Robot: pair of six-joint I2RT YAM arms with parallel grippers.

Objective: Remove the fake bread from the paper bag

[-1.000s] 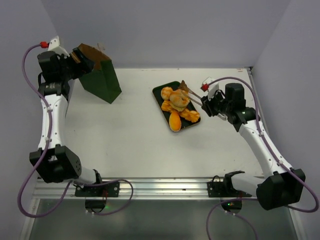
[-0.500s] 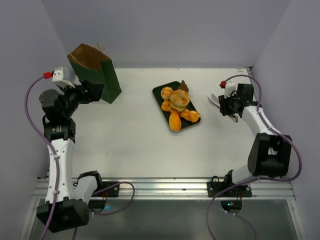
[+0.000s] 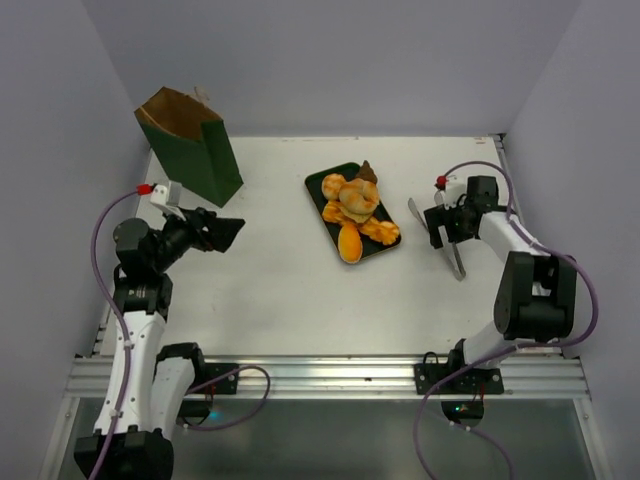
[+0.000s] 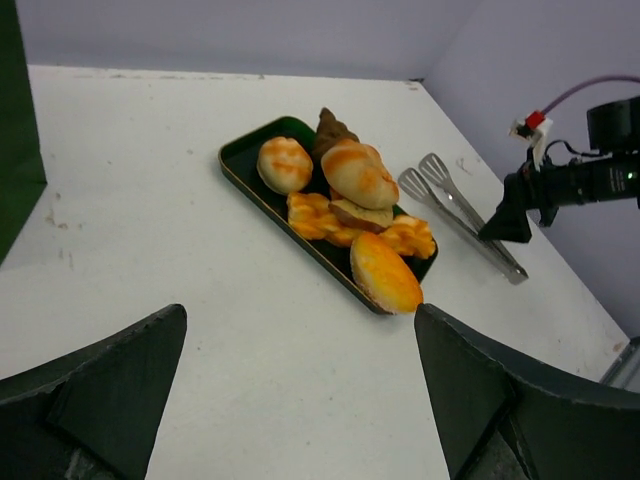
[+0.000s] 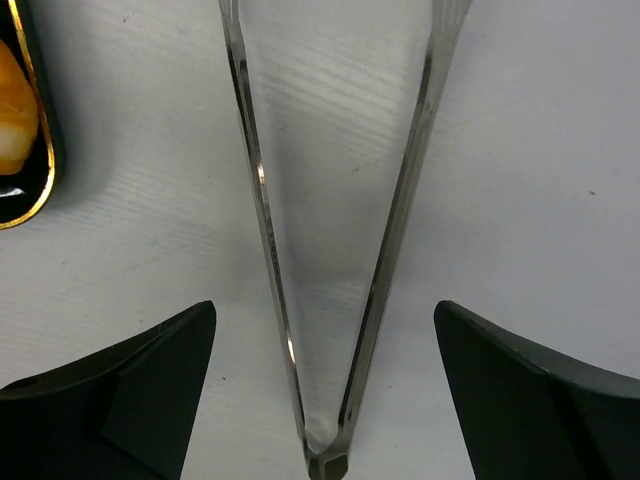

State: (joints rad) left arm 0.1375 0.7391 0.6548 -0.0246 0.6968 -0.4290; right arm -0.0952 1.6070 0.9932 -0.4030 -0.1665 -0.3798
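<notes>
The metal tongs (image 5: 262, 200) are lying flat on the white table (image 3: 280, 290), their arms spread in a V and pinching nothing. The right gripper (image 5: 322, 330) is hanging just over their hinged end, its jaws standing wide on either side of the arms and touching neither. To do this step well, it should be lifting straight up, so that no finger is catching an arm and dragging the tongs toward the tray. The left gripper (image 4: 300, 340) is hovering over bare table, likewise wide apart and holding nothing.

Farther in, the fake bread (image 3: 355, 212) is sitting heaped on the dark green tray (image 3: 318, 181), outside the bag, with the brown pointed piece at the far end. Farther still, the paper bag (image 3: 200, 165) is standing upright at the far left corner with its mouth open. I cannot tell whether anything is sitting inside. Plain lilac-grey walls (image 3: 330, 60) are closing in the faintly scuffed table on three sides.
</notes>
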